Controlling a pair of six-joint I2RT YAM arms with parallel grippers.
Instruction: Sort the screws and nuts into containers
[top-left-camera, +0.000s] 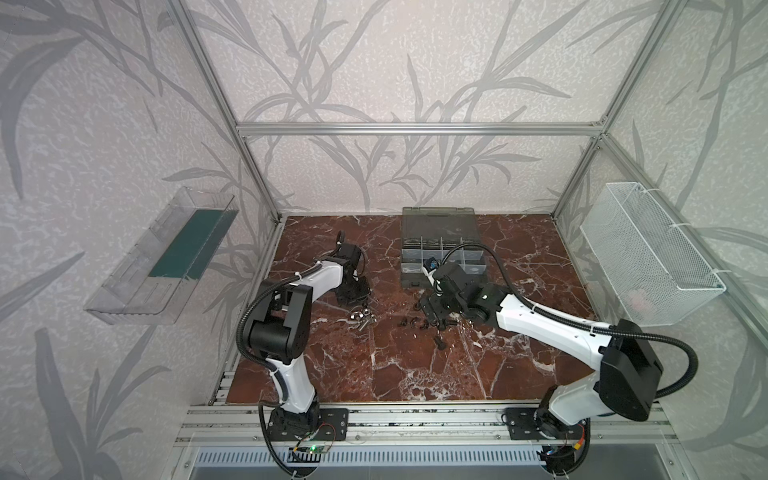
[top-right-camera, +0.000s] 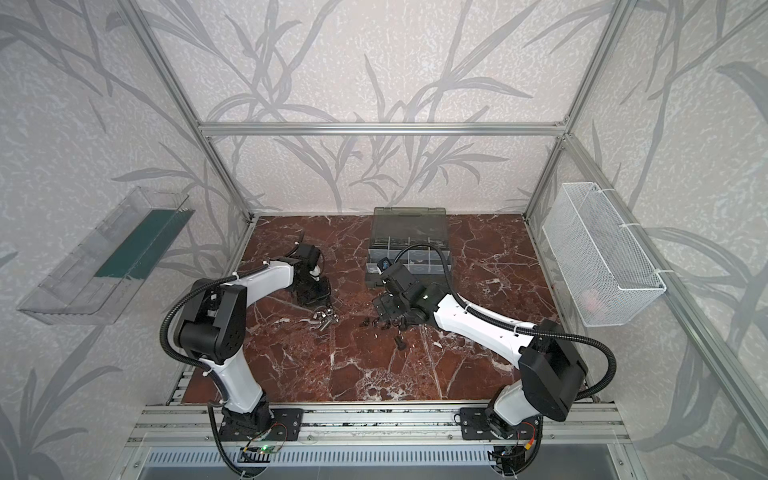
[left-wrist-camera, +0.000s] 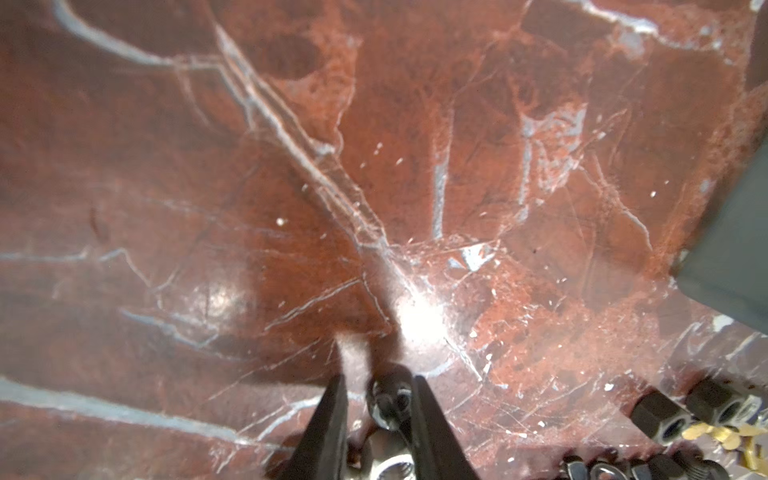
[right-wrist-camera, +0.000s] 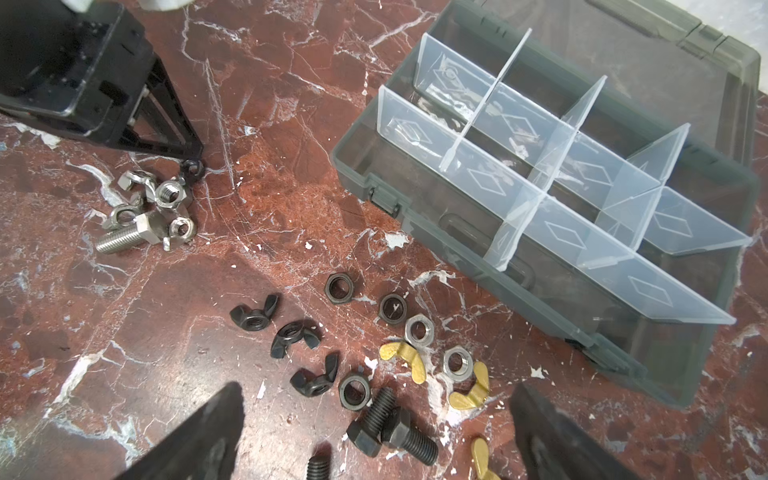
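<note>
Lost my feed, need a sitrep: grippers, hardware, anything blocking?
Left gripper narrow around a small dark nut, grip unconfirmed. Right gripper wide open over black screws and nuts. Containers look empty. Silver pile crowds that nut.

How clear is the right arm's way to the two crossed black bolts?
Probably yes: the right gripper hangs wide open with the black bolts between its fingers. A black nut close beside them and a brass wing nut might get caught too.
</note>
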